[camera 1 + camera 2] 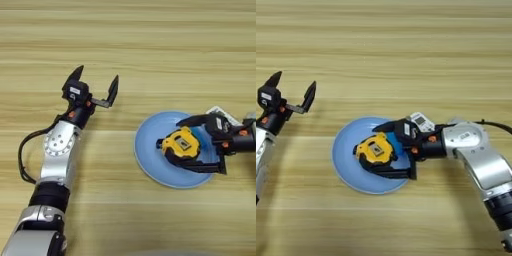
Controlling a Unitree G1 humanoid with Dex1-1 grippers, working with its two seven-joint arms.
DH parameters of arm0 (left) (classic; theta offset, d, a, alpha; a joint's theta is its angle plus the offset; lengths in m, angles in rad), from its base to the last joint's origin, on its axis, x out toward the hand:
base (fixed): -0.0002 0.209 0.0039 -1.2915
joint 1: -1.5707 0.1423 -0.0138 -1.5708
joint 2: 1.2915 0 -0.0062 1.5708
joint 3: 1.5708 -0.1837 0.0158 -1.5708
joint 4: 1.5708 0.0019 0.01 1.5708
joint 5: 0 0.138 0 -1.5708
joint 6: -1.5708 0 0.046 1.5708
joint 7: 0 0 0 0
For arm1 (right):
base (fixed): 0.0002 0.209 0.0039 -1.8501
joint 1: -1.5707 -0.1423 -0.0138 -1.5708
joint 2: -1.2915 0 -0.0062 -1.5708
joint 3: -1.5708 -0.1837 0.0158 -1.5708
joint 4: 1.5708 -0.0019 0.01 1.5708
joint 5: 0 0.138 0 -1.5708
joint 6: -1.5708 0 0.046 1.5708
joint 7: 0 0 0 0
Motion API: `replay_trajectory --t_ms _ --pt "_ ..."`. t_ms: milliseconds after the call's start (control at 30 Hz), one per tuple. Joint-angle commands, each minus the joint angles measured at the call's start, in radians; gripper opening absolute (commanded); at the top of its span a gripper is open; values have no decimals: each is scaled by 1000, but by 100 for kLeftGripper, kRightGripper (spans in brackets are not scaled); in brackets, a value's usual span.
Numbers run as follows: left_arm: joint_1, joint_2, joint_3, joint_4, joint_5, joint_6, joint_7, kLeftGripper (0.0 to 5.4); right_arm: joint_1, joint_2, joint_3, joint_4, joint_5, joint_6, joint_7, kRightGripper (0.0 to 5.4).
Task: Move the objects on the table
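1. The right gripper [387,150] is reaching in from the right over the plate [348,172], its two black fingers standing on either side of the tape measure [375,149]: one along the far side, one along the near side. They are bracketing the yellow-and-black body closely, but whether they are pressing on it or have just let go cannot be told.
2. The tape measure is sitting within the plate's rim, toward the right half of the light-blue dish. Whether it is resting on the plate or hanging just above cannot be told either.
3. The plate is lying flat on the table [125,50], right of centre and slightly toward the robot.
4. The left gripper [94,86] is idling well apart on the left, fingers spread wide and holding nothing.
5. Judging the step as either setting down or picking up the measure on the plate, doing it well is probably calling for keeping the fingers level and squarely across the case, moving straight up or down so the lower finger is not dragging the plate, and minding the dark strap so it is not snagging on a fingertip.
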Motion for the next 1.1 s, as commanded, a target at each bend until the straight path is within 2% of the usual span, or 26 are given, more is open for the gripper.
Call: replay_trajectory --t_ms 33,400,633,900,1100 --pt "-11 9 2 10 13 -14 -2 540 -15 18 -21 15 3 -27 -28 522" --pt "-13 13 4 12 11 -15 -4 540 -6 10 -82 64 23 -30 -47 522" --pt "-13 13 4 11 9 -14 -6 540 -1 -14 -163 136 26 -49 -59 522" --pt "-12 15 5 12 9 -16 -7 540 -2 -53 -231 262 8 -79 -64 522" --pt "-13 16 6 16 7 -17 -11 540 -29 -79 -283 440 -3 -119 -76 522"
